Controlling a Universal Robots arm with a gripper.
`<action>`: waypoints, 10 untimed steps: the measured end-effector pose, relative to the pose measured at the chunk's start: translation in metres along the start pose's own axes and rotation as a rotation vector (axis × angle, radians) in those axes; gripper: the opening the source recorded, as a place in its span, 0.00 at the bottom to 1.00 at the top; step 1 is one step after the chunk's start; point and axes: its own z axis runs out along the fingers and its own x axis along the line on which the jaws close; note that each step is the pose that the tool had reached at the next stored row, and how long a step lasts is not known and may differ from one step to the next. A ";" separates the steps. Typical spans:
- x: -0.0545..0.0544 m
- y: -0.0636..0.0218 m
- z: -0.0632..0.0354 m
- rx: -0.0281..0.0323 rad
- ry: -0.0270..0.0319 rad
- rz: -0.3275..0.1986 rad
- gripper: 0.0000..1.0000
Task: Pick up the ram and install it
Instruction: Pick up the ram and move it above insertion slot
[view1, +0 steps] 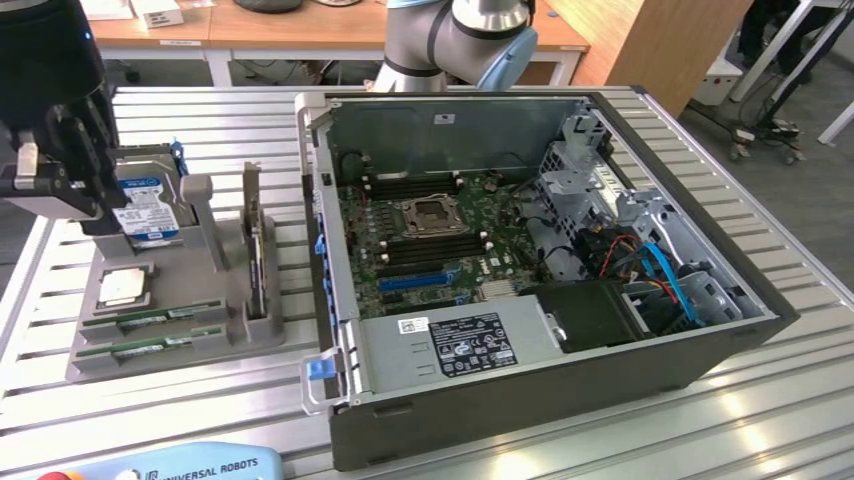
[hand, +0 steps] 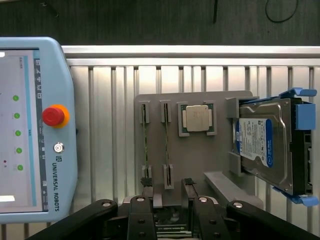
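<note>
Gripper (hand: 167, 184) is part open with nothing grasped, hung above the grey holder (hand: 200, 160). Slatted table (view1: 134, 420) is loaded with an open PC case (view1: 507, 420) at the exterior view's right, motherboard (view1: 427, 240) exposed; the holder is set just beside it at the left. Teach pendant (hand: 30, 130) is laid near the holder. Hard drive (hand: 260, 145) is stood on edge in the holder, processor (hand: 195, 119) seated beside it. Ram (hand: 166, 145) is slotted next to the processor, second stick (hand: 145, 145) just past it.
</note>
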 end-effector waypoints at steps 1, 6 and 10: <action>0.000 0.0000 0.0005 0.0000 0.0000 0.000 0.36; 0.000 -0.0002 0.0037 0.0000 -0.0001 0.000 0.36; 0.000 -0.0003 0.0068 0.0000 0.0000 0.000 0.36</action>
